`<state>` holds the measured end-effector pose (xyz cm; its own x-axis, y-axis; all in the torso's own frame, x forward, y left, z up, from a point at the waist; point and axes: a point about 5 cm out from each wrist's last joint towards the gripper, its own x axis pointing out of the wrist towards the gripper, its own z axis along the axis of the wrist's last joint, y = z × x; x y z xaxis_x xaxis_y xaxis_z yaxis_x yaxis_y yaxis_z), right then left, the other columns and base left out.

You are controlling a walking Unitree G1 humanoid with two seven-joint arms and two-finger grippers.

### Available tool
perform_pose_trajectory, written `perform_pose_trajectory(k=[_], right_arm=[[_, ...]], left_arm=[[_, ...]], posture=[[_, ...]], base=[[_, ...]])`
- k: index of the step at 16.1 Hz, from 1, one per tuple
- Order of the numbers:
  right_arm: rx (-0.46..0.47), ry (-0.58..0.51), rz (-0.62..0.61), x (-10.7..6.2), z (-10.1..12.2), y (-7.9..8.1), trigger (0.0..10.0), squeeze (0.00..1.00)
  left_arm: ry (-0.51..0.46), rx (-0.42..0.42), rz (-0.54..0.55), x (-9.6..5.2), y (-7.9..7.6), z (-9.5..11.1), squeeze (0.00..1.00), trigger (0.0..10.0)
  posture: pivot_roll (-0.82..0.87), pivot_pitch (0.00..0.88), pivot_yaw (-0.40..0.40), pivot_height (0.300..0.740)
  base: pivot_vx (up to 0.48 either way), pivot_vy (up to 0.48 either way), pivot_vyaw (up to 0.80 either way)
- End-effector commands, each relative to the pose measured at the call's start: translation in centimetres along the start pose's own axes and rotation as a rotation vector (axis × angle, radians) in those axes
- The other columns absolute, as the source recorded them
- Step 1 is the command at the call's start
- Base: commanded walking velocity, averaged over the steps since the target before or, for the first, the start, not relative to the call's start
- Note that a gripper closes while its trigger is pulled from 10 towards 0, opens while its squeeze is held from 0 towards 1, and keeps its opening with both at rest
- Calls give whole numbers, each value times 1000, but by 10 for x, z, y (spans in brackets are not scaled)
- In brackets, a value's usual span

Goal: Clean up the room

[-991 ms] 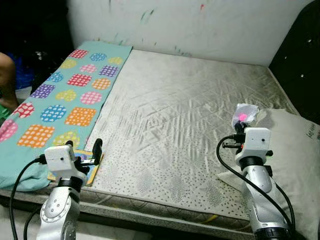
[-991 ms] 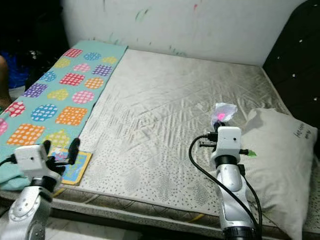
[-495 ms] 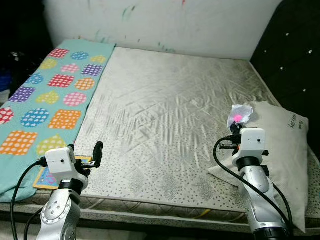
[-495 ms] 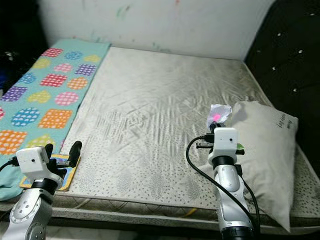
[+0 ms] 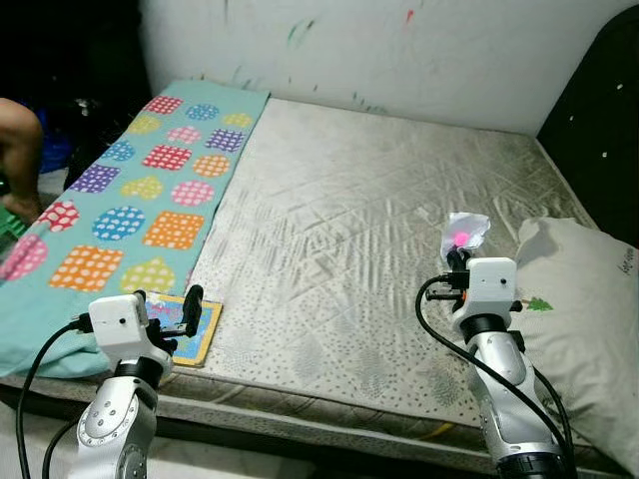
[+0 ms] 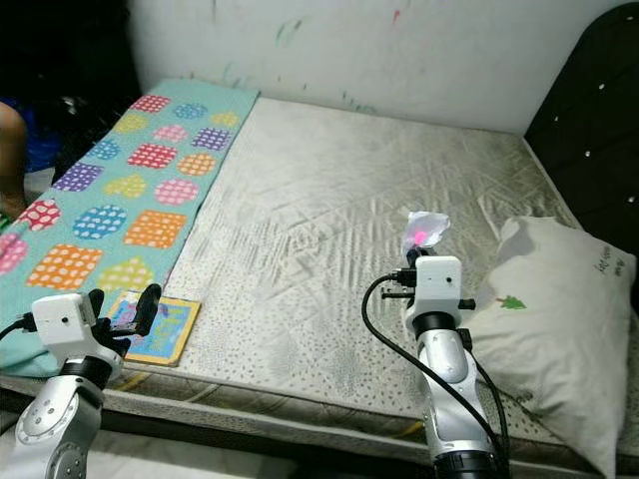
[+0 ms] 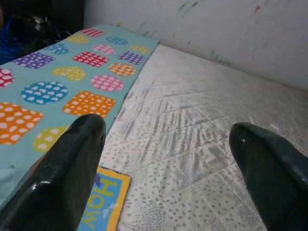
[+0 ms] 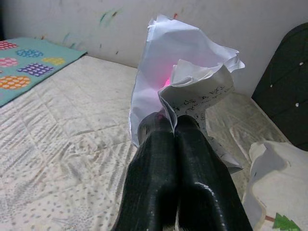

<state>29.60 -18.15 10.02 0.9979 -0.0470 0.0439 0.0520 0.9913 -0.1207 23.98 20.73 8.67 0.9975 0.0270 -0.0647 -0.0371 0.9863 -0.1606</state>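
Crumpled paper, white w/ a pink patch and some print, is sitting pinched betw. the right gripper fingers, which are clenching tight on its lower edge. The wad is being held up above the bare mattress, right of centre, just left of the pillow. In the head views the paper is sticking up past the right arm's white wrist block, w/ the black cable looping down the silver forearm.

Pillow is lying at the right edge of the bed, off-white, w/ a small green tree mark on the near part and some dark writing at its far right side.

Left gripper is hovering over the near left corner of the mattress, fingers spread wide apart, grasping nothing. Just beyond them a thin flat book w/ yellow border and blue cover is lying on the mattress, next to the near end of the teal blanket.

Blanket is running along the left side of the bed, near to far, patterned w/ dotted squares and circles in orange, pink, blue, purple, yellow. Far side: white wall w/ small paint smears. Dark padded headboard at right. A person's limb is showing at the far left edge.
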Motion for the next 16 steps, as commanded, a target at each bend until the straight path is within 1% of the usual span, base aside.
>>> perform_pose_trajectory(k=[1,5,10,16], right_arm=[[-2,6,-4,0,-1,-2,10000,0],[-3,16,1,-2,-3,-2,10000,0],[-13,22,16,-2,-4,0,10000,0],[-19,25,30,-1,-3,0,10000,0]], left_arm=[[21,4,-21,0,-3,-3,0,10000],[35,-5,-21,-2,-3,-4,0,10000],[22,-32,-50,-2,-7,-3,0,10000],[19,-52,-61,-2,-9,-1,0,10000]], posture=[[-110,0,-49,740],[-113,0,-51,740],[-115,0,-55,740],[-121,0,-62,740]], base=[[0,274,0],[0,261,0],[0,0,0],[0,0,-735]])
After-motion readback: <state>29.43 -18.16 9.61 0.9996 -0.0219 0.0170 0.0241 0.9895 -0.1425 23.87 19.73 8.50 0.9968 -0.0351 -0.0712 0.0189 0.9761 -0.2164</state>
